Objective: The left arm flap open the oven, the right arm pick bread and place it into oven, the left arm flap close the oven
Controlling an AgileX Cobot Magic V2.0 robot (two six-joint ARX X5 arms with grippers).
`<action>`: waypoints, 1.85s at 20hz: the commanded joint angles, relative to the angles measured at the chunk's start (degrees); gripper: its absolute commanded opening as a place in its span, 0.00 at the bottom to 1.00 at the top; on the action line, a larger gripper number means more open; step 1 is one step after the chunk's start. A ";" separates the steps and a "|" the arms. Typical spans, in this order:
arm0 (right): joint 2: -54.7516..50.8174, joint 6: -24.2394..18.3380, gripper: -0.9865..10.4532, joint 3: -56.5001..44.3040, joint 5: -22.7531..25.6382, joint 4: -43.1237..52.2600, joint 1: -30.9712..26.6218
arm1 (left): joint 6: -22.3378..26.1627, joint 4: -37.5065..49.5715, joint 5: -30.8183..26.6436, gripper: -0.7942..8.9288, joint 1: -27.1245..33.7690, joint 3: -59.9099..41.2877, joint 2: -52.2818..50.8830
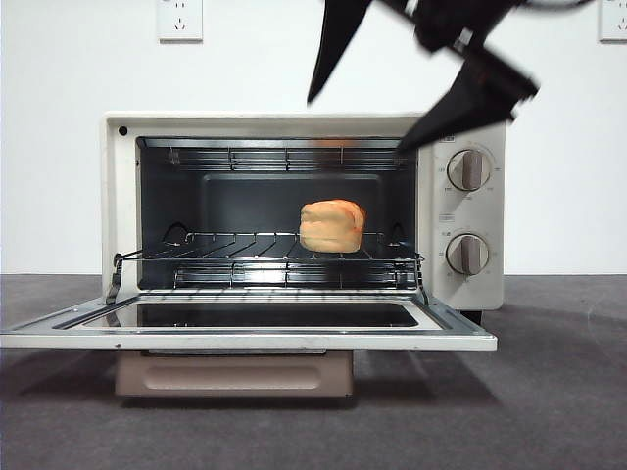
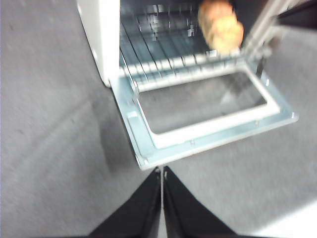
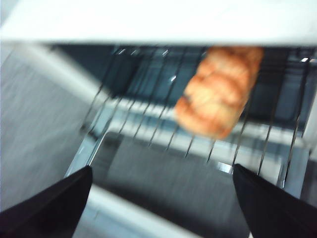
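The bread (image 1: 332,225) sat on the wire rack (image 1: 245,245) inside the oven (image 1: 304,211), toward the 3 o'clock side of the cavity, with the door (image 1: 245,328) folded flat over the worktop (image 1: 549,392). The loaf looked light and soft, easily dented, so it was best left alone now; the door, by contrast, seemed stiff and hinged low, and its taupe handle (image 1: 233,372) under the front edge was probably the sensible place to push up. The right gripper (image 3: 161,198) hung empty above the oven's 1 o'clock corner, fingers (image 3: 54,206) spread wide and touching nothing. The left gripper (image 2: 162,171) hovered high above the worktop, well clear of the door, fingers together, nothing between them.
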 commanded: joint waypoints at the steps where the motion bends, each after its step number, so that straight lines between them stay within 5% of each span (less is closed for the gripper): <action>1: -4.44 -3.63 0.49 0.98 0.09 -4.07 2.12 | 0.61 0.37 3.15 0.09 -0.48 0.74 3.67; 5: -11.69 -6.84 0.49 0.98 0.22 -10.49 3.54 | 1.60 1.36 11.85 0.09 -0.22 0.74 10.38; 11: -21.99 -8.46 0.49 0.98 0.26 -20.26 3.58 | 4.24 4.00 15.74 0.09 4.28 0.74 20.50; 22: -34.95 -8.17 0.49 0.98 3.78 -36.22 3.58 | 7.41 18.36 37.90 0.09 26.91 -0.42 32.35; 37: -42.47 -6.91 0.49 0.98 5.09 -41.29 3.58 | -3.91 39.82 49.00 0.09 46.34 -24.63 34.86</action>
